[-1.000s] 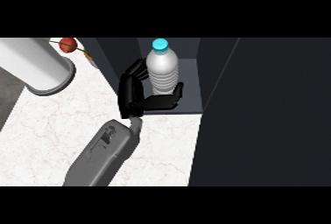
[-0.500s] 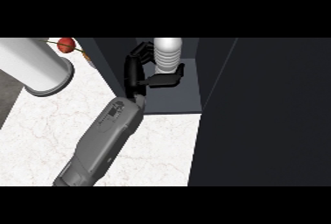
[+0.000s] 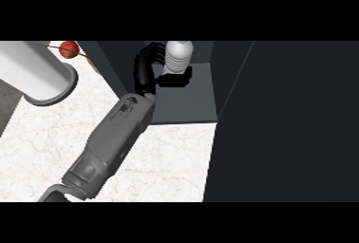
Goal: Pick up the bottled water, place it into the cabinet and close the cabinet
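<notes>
White marble counter (image 3: 168,156) fills the lower left of the head view, and a dark cabinet (image 3: 186,102) stands at its far edge with its interior shelf exposed. The cabinet door (image 3: 288,123) stands open and occupies the whole right side of the view as a broad, nearly black panel.

One grey forearm (image 3: 108,142) enters from the lower left edge and runs diagonally up to the cabinet opening. Which arm this is cannot be told from the view. Its black hand (image 3: 151,71) is inside the cabinet. The fingers and thumb are curled round the bottled water (image 3: 179,57), with the thumb crossing the lower front of the bottle. The bottle stands upright, deep in the cabinet, against the back; its top reaches the upper edge of the view. Whether its base rests on the shelf cannot be told, since the hand covers that area.

On the counter at upper left stands a large white cylinder (image 3: 35,71). Just beside it, near the cabinet's left wall, lies a small red fruit (image 3: 69,48) with a thin stem.
</notes>
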You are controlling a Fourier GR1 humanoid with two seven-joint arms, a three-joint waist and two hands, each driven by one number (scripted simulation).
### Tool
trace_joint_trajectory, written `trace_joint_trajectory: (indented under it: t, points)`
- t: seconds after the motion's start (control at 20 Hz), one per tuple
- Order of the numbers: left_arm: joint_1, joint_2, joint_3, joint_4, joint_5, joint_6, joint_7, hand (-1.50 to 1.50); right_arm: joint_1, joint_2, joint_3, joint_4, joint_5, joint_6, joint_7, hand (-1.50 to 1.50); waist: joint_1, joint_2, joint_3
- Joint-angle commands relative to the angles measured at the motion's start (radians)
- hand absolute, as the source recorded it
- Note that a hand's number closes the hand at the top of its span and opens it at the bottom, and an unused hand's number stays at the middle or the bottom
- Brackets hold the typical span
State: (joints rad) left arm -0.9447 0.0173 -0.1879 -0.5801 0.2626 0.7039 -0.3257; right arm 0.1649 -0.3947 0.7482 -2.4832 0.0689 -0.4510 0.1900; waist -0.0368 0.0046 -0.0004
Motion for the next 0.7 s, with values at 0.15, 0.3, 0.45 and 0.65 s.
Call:
trace_joint_trajectory:
  t: [0.15, 0.3, 0.45, 0.65]
  points:
    - [-0.076, -0.017, -0.006, 0.166, -0.002, 0.057, 0.005, 1.50, 0.057, -0.038, 0.007, -0.113, 0.024, 0.013, 0.005, -1.50, -0.007, 0.000, 0.000]
    - [-0.072, -0.017, 0.055, 0.238, 0.015, 0.053, -0.090, 1.50, 0.055, -0.043, 0.010, -0.068, 0.011, 0.029, -0.023, -1.50, -0.014, 0.007, 0.000]
    - [-0.113, -0.017, 0.086, 0.293, -0.001, 0.050, -0.101, 1.50, 0.052, -0.069, -0.043, -0.122, -0.042, 0.048, -0.007, -1.50, -0.012, 0.008, 0.000]
    - [-0.085, -0.013, 0.116, 0.329, 0.016, 0.031, -0.166, 1.50, 0.044, -0.040, -0.039, -0.084, -0.027, 0.027, -0.019, -1.50, -0.007, 0.008, 0.000]
